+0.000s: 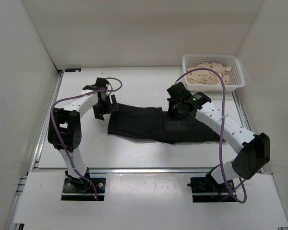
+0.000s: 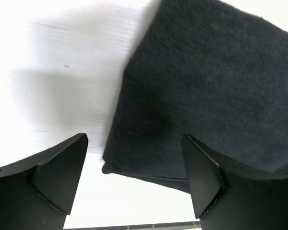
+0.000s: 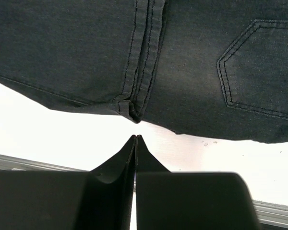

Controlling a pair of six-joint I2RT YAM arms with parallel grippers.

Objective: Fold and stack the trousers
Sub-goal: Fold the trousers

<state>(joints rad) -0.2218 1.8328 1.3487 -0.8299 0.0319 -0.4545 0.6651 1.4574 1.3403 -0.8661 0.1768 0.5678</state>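
The black trousers (image 1: 149,123) lie flat across the middle of the white surface (image 1: 86,153), running left to right. The fold in the legs is at the left and the wider part reaches to the right, under the right arm's forearm.

The left pincer (image 1: 107,109) sits at the left end of the trousers with its jaws spread wide and nothing between them. In the left wrist view, its two dark fingers (image 2: 53,177) stand well apart. The corner of the fold lies between them, with the right-hand finger over the cloth and the other over bare surface. I cannot tell whether either finger touches the fabric.

The right pincer (image 1: 175,113) is over the middle of the trousers, close to their far edge. In the right wrist view, its fingertips are pressed together with nothing pinched. They point at the spot where a double-stitched seam (image 3: 144,52) ends at the trousers' edge, and a thin strip of white surface shows between tips and cloth. A stitched back pocket (image 3: 264,72) lies beside that seam.

At the far right corner stands a white mesh basket (image 1: 240,72) holding a pile of beige cloth (image 1: 209,74), well apart from the trousers.
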